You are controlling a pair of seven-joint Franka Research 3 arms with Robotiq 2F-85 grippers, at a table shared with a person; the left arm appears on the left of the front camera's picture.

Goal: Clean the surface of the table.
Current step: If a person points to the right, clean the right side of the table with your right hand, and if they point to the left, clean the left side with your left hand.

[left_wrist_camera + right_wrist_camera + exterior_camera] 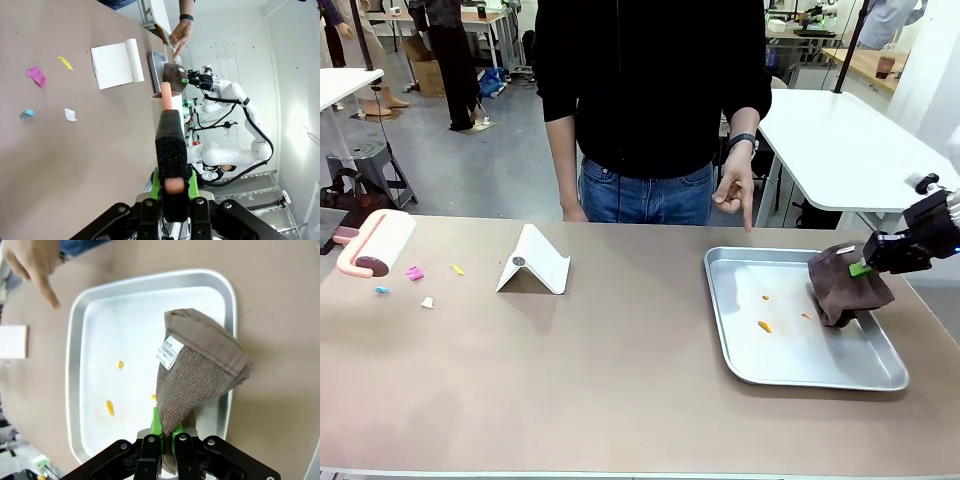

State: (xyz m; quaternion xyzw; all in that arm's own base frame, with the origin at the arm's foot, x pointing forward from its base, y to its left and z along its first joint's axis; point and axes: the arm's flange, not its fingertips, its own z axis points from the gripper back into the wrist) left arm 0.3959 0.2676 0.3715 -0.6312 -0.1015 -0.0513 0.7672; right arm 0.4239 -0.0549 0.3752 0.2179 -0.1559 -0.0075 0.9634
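Observation:
The beige-brown table [620, 390] carries small paper scraps at its left: pink [415, 272], yellow [457, 269], blue [382, 290] and white [427, 302]. My left gripper [172, 187] is shut on the pink handle of a lint roller [375, 245], which hangs at the table's far left beside the scraps. My right gripper [865, 265] is shut on a brown cloth [200, 375] that droops onto the right side of a metal tray [800, 365]. Three orange crumbs [109, 407] lie in the tray.
A folded white stand [533, 262] sits left of centre. A person stands at the far side, one hand [735, 190] pointing a finger down at the tray's far edge. White-topped tables stand behind to the right.

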